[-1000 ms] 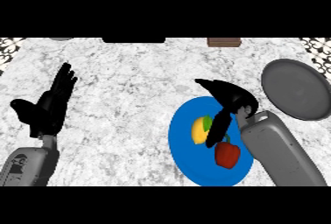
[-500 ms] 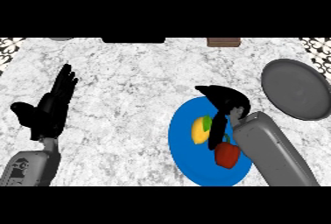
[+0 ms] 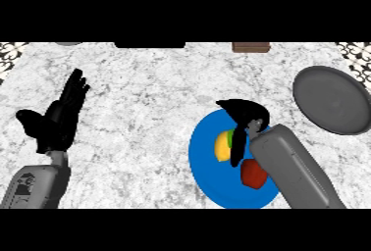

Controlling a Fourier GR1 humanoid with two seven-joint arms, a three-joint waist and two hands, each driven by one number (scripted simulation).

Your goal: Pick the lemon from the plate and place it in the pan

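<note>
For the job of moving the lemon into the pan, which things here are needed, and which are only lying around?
Needed for the job:
lemon
blue plate
pan
right hand, curled over the lemon

Only lying around:
red item on the plate
brown object at the counter's far edge
left hand, open, resting at the left

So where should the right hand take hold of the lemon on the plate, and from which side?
Grip the lemon across its rounded middle, coming from above. It lies flat on the blue plate, its left side bare, while the right hand covers its right side and a red item sits nearby.
</note>
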